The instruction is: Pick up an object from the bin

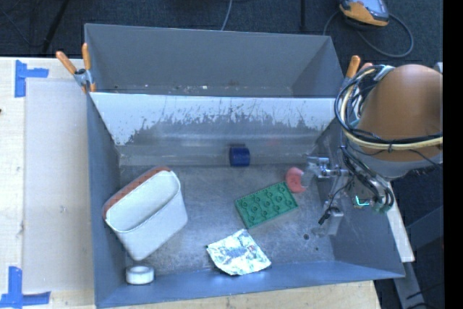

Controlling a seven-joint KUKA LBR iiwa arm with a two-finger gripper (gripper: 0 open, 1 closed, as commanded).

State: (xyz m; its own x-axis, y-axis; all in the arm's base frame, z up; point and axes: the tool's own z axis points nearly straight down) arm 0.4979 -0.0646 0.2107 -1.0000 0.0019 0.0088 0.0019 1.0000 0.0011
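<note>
Grey bin (210, 128) floor: white tub (148, 217) tipped on its side at left, small white cap (139, 274) near its front, crumpled wrapper (237, 253), green studded plate (266, 204) mid-floor, pink blob (295, 179) beside it, blue cylinder (239, 155) at the back wall.

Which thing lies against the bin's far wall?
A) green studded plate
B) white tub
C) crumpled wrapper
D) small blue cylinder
D: the small blue cylinder lies at the foot of the far wall; the other three lie nearer the front.
</note>
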